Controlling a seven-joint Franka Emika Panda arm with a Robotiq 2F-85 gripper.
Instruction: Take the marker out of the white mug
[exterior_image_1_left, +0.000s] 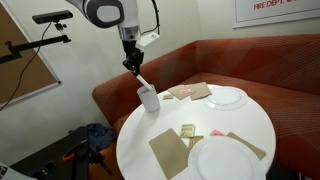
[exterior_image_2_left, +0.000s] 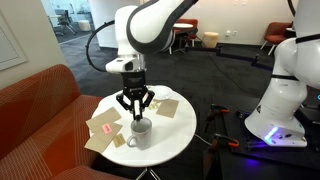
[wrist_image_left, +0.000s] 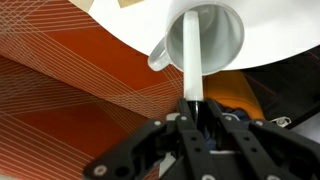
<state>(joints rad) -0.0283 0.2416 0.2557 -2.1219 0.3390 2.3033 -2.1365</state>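
Observation:
The white mug (exterior_image_1_left: 149, 99) stands near the edge of the round white table (exterior_image_1_left: 215, 120); it also shows in an exterior view (exterior_image_2_left: 141, 133) and in the wrist view (wrist_image_left: 215, 35). The marker (wrist_image_left: 189, 58) has a pale barrel and a dark top end; it leans out of the mug, with its lower end still inside the mug. It shows as a pale stick in an exterior view (exterior_image_1_left: 141, 83). My gripper (wrist_image_left: 192, 112) is above the mug and shut on the marker's dark top end. It appears in both exterior views (exterior_image_1_left: 132, 67) (exterior_image_2_left: 134, 110).
Two white plates (exterior_image_1_left: 226, 97) (exterior_image_1_left: 224, 158), brown napkins (exterior_image_1_left: 168, 152) (exterior_image_2_left: 166, 107) and small cards lie on the table. A red-orange sofa (exterior_image_1_left: 190, 60) curves behind the table. The white base of my own arm stands nearby.

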